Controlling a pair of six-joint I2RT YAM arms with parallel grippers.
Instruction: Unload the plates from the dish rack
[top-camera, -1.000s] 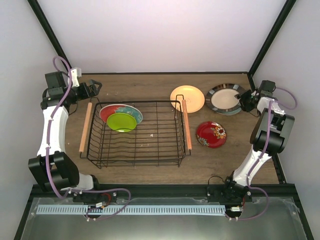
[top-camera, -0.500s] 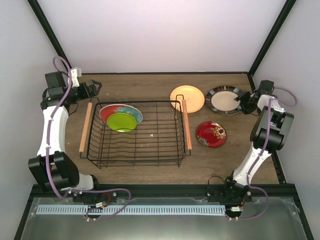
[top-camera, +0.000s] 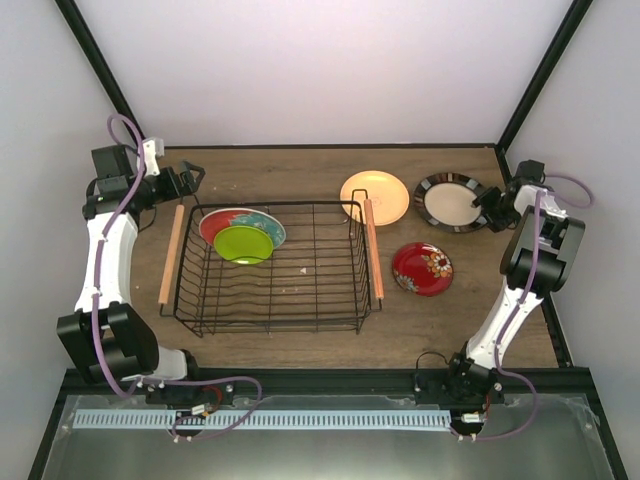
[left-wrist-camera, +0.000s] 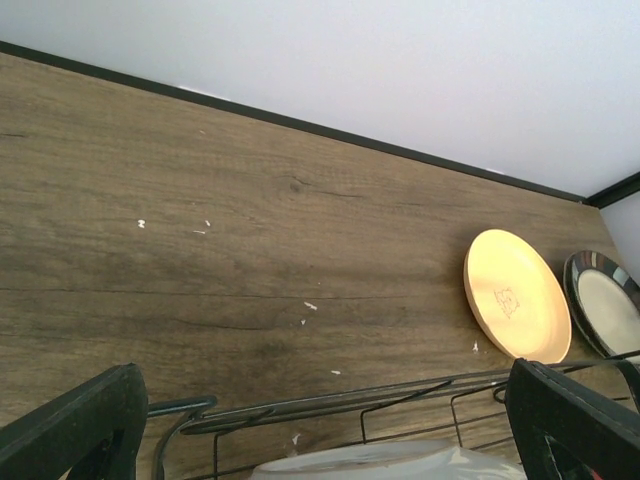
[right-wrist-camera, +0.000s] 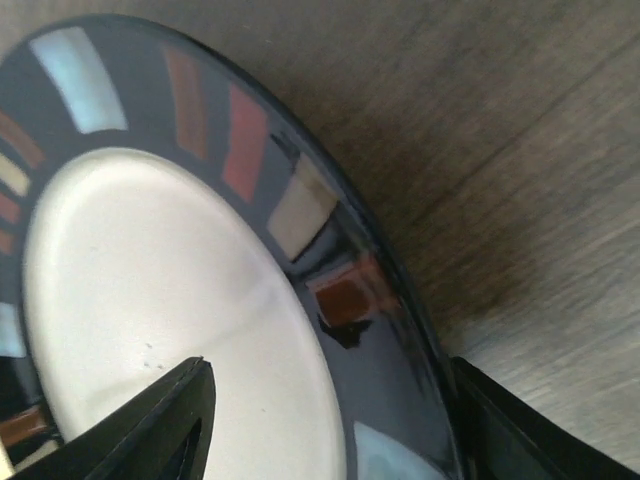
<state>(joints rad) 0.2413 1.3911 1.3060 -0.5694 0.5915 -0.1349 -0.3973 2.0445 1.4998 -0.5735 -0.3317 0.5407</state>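
The black wire dish rack (top-camera: 270, 318) with wooden handles stands mid-table. At its back left corner a lime green plate (top-camera: 243, 244) leans in front of a red-and-teal plate (top-camera: 228, 219). A pale plate rim (left-wrist-camera: 400, 460) shows in the left wrist view. The yellow-orange plate (top-camera: 375, 197), red floral plate (top-camera: 421, 268) and cream plate with dark rim (top-camera: 450, 200) lie on the table to the right. My right gripper (top-camera: 491, 206) is open, its fingers straddling that plate's right rim (right-wrist-camera: 300, 200). My left gripper (top-camera: 190, 178) is open and empty, behind the rack's back left corner.
The rack's back wire (left-wrist-camera: 400, 395) runs just below my left gripper (left-wrist-camera: 322, 400). The yellow-orange plate (left-wrist-camera: 515, 295) lies against the rack's right handle (top-camera: 373, 250). Black frame posts (top-camera: 545, 75) and the back wall border the table. Bare wood (top-camera: 270, 172) lies behind the rack.
The cream dark-rimmed plate has come down from a tilt to lie flat. My right gripper has shifted a little down. The left arm has not moved.
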